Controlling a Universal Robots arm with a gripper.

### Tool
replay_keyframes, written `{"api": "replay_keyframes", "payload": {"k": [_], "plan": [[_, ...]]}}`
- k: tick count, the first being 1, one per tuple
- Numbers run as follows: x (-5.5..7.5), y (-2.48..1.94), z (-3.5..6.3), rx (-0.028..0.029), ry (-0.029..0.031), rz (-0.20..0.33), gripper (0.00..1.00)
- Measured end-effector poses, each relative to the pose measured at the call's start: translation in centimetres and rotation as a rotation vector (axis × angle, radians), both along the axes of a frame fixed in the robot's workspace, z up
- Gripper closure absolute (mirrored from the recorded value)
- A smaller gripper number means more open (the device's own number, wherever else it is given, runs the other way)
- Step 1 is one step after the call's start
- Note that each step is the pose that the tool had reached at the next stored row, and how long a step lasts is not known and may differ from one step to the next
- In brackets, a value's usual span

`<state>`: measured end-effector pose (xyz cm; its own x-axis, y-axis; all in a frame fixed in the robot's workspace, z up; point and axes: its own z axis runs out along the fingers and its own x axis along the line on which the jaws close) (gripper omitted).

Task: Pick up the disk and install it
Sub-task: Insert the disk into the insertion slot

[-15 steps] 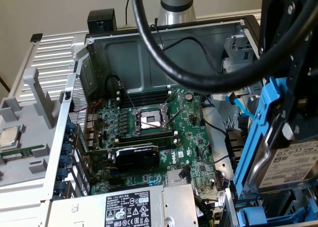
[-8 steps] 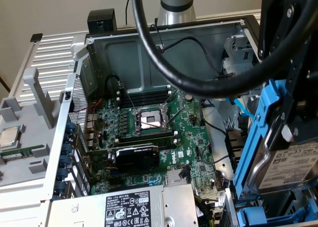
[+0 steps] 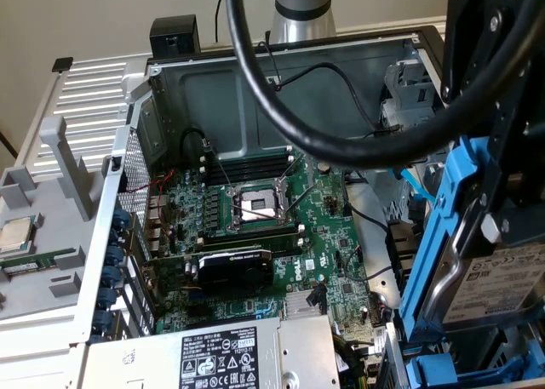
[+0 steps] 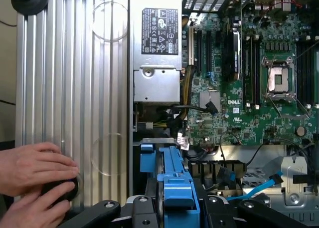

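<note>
The gripper [image 4: 177, 214] has its jaws pinched on the disk [image 3: 501, 288], with the drive's blue carrier frame [image 3: 441, 229] seated between them. In the exterior view the disk hangs tilted at the exterior view's right, raised off the floor of the open computer case [image 3: 213, 100] and just beside the motherboard [image 3: 332, 261], its white label facing the camera. A thick black cable [image 3: 341, 151] loops across in front of the case. Near the middle of the motherboard sits the CPU socket [image 3: 258, 206], with a graphics card [image 3: 234, 266] just below it, and the power supply [image 3: 213, 355] with its black label lies nearest the camera. In the wrist view a person's hand [image 4: 35, 165] and a second hand [image 4: 27, 210] rest on the ribbed silver panel [image 4: 75, 88] beside the case, closed around a black knob [image 4: 61, 189]. A small square CPU chip [image 3: 17, 234] lies at the exterior view's left, well apart from the disk
</note>
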<state>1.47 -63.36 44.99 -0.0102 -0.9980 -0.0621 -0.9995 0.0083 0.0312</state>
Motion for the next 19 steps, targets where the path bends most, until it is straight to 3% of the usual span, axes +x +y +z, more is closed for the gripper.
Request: {"api": "replay_keyframes", "payload": {"k": [19], "plan": [[0.00,0.05,-0.97,0.0002,0.0000,0.000,0.63]]}}
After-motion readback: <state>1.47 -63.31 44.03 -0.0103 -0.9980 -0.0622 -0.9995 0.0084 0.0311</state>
